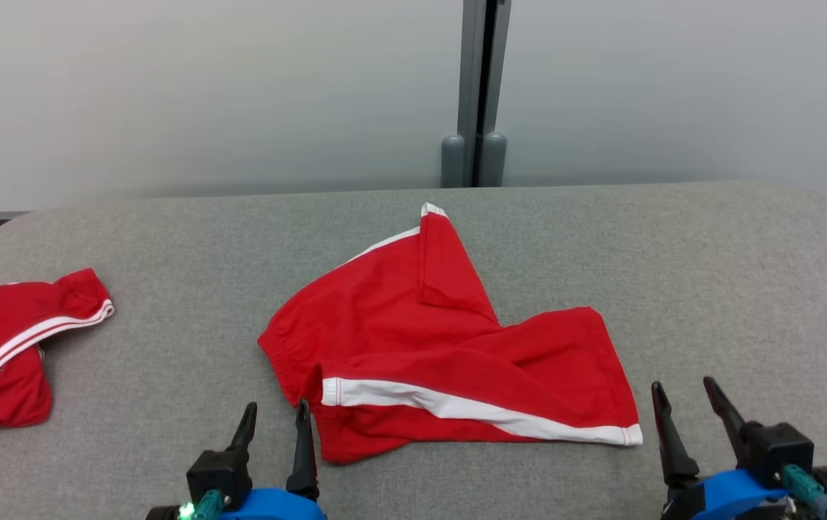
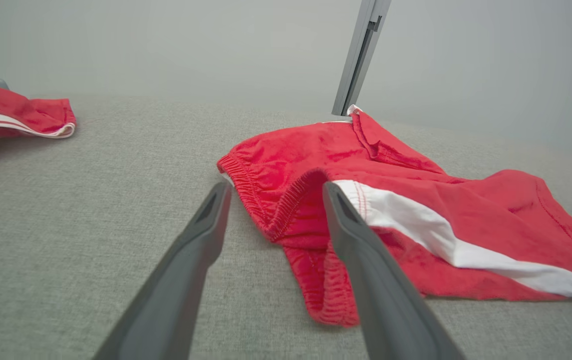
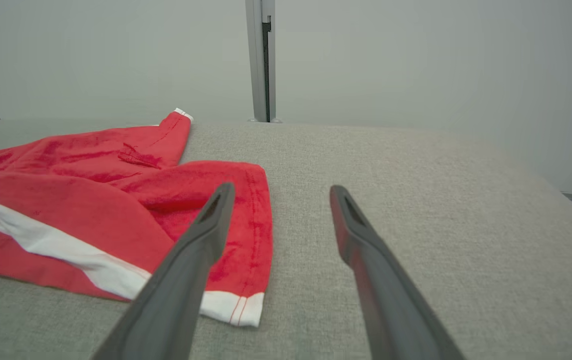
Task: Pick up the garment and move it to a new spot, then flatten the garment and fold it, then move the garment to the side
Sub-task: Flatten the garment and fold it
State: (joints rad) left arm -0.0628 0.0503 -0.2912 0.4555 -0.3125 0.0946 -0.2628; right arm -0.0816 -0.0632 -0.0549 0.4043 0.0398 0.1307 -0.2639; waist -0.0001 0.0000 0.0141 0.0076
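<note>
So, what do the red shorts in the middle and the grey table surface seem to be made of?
Red shorts: probably a soft knit cloth, cotton or a blend, matte; it creases loosely, and the waistband is gathered elastic with visible stitching.
Grey table surface: seems a woven or felt-like textile cover, matte, with a fine speckled grain; what lies beneath cannot be told.

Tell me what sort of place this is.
Probably a robot test bench: a grey fabric-covered table, plain partition panels with a metal post, red shorts and another red garment laid out.
</note>
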